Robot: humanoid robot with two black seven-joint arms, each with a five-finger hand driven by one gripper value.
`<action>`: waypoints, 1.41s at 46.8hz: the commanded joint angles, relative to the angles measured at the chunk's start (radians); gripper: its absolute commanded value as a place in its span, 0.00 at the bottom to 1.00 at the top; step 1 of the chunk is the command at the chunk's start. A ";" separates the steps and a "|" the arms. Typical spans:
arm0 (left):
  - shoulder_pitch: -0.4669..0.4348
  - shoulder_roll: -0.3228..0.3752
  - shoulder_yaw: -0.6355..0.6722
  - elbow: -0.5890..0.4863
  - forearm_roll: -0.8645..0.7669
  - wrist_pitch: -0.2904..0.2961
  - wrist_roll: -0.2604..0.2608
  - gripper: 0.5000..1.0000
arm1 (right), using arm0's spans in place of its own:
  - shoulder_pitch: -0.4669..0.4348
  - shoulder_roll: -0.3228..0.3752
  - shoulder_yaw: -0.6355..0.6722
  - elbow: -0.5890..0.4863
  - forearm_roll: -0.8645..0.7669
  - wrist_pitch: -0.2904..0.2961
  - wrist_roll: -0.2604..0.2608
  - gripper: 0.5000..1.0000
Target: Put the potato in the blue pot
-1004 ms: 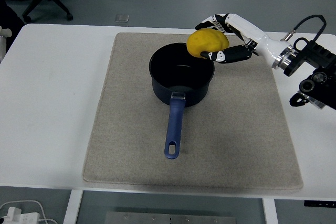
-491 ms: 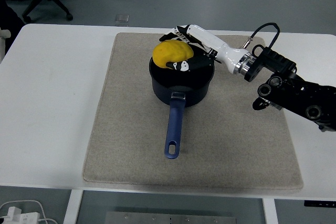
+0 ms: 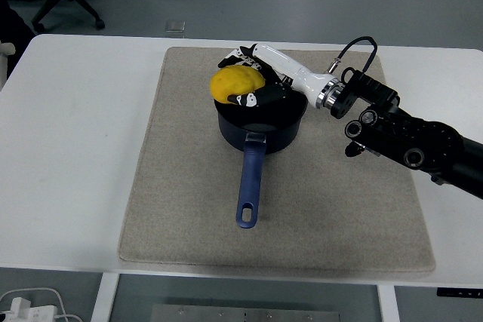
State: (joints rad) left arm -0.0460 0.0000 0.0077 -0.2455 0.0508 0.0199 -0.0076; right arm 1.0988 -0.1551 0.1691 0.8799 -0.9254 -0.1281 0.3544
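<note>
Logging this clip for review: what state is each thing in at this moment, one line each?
potato: held in the right hand, above the pot's far-left rim, not yet released.
right hand: fingers closed around the potato.
blue pot: upright on the mat, no lid, handle toward the near edge.
mat: flat on the white table.
left arm: not in view.

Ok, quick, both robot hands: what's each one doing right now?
Right robot hand: closed on the potato, over the blue pot.
Left robot hand: not in view.
</note>
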 commanded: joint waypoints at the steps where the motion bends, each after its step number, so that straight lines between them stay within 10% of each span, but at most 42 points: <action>1: 0.000 0.000 0.000 0.002 0.000 0.000 0.000 0.99 | 0.004 -0.001 -0.003 -0.015 -0.003 0.005 0.003 0.00; 54: 0.000 0.000 0.002 0.008 0.000 0.000 0.000 0.99 | 0.004 -0.040 -0.045 -0.068 -0.001 0.010 0.037 0.00; 66: 0.000 0.000 0.000 0.009 0.000 0.000 0.000 0.99 | 0.003 -0.040 -0.042 -0.068 0.002 0.016 0.037 0.44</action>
State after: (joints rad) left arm -0.0447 0.0000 0.0078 -0.2361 0.0506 0.0200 -0.0075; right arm 1.1026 -0.1948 0.1270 0.8114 -0.9253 -0.1120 0.3912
